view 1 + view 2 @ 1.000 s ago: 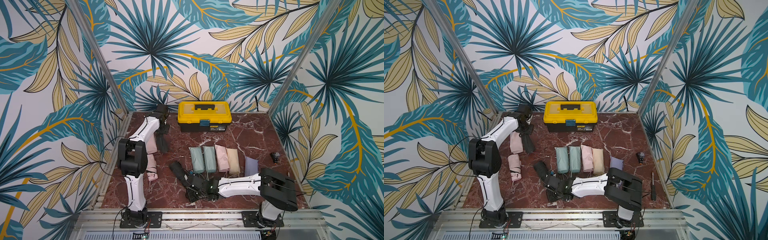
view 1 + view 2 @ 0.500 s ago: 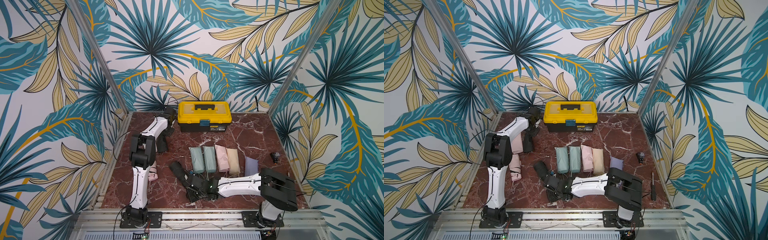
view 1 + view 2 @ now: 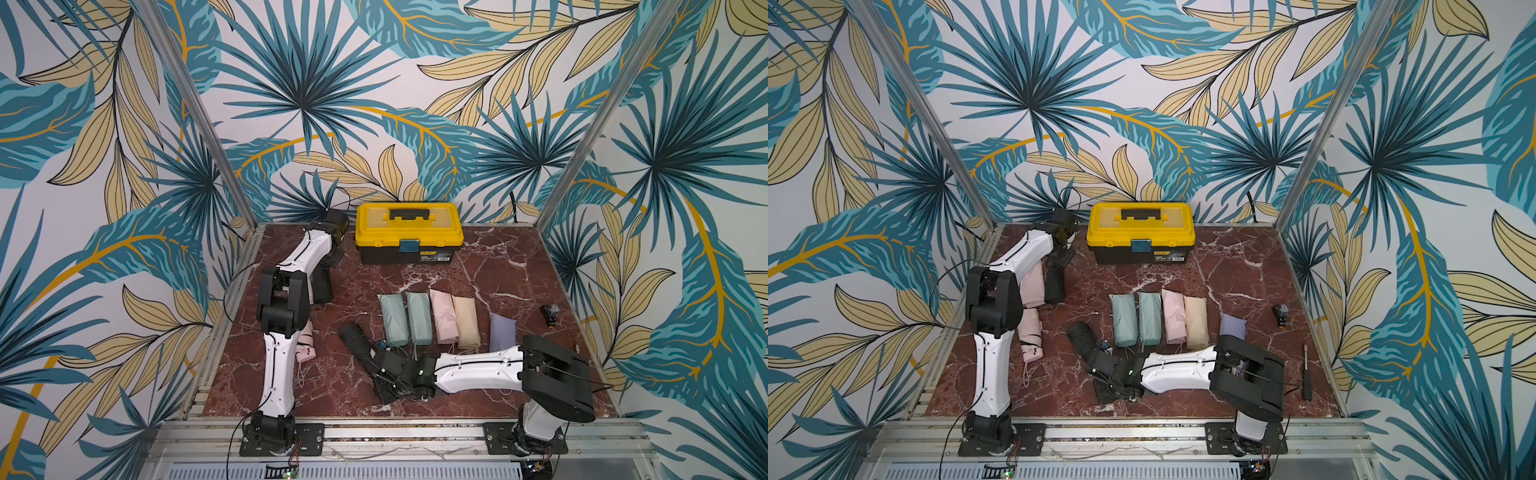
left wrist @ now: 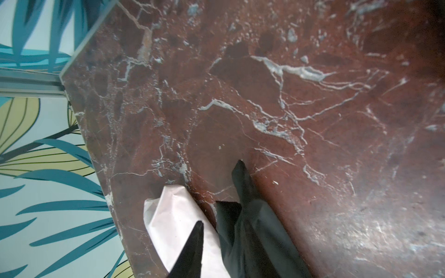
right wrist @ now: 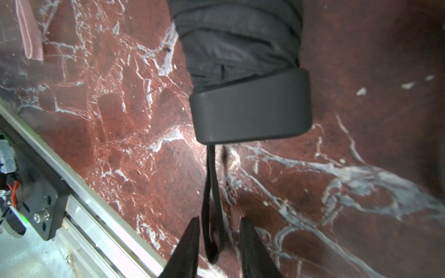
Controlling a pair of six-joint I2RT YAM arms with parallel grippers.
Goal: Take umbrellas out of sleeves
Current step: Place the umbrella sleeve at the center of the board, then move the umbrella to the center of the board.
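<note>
The black umbrella is lying bare on the counter, in the lower middle of the frame in both top views. Its pleated canopy is pointing up-left and its blocky handle is facing the right hand. That hand is sitting low just beside the handle. Its fingers are standing a narrow way apart, with the umbrella's wrist loop hanging loose between them.

At the upper left of the counter the left hand is hovering over the black sleeve, which is lying flat beside a pink sleeve. Its fingers are slightly parted. The black cloth is lying against one of them and the other is showing clear over the pink cloth, so nothing is being clamped. A pink umbrella is resting just below the pink sleeve.

In the middle, five smooth covered bundles are lying side by side: a mint bundle, a second mint bundle, a pink bundle, a beige bundle and a lilac bundle. A yellow-lidded toolbox is standing at the top centre of the counter.
</note>
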